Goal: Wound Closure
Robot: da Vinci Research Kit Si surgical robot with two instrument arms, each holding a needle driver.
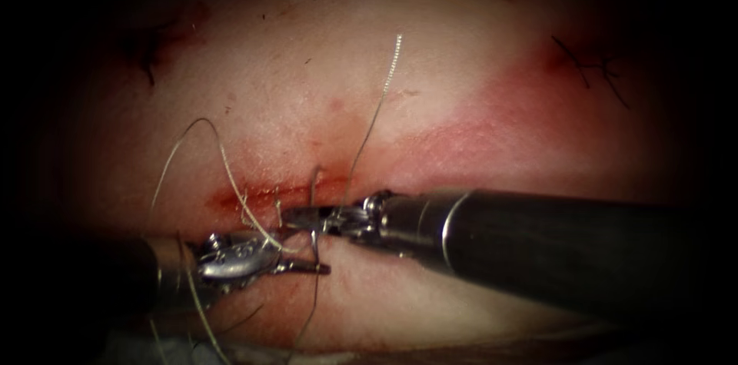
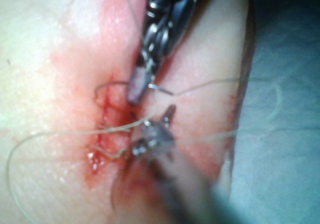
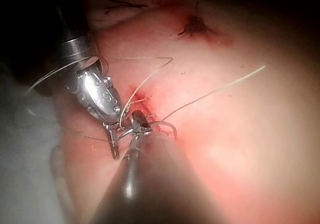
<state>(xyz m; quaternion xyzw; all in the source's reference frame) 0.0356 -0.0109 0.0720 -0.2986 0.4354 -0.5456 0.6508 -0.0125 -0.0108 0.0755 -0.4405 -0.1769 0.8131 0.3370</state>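
needle (image 3: pixel 169 126) at the cut (image 1: pixel 254 194), in right tool's (image 1: pixel 304 217) clenched jaws; left tool's (image 1: pixel 307 266) jaws released, empty

The endoscope looks down on the cut (image 1: pixel 269 196) from above and in front. Each wrist view looks along its shaft, very close, seemingly from opposite sides; all three share the cut.

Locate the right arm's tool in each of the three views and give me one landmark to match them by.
Endoscope view: right arm's tool reaches in from the right, tip at the cut.
Left wrist view: right arm's tool comes toward the cut, facing the left arm's tool.
Right wrist view: right arm's tool ends its own shaft, at the cut.
Shared landmark: the red cut.
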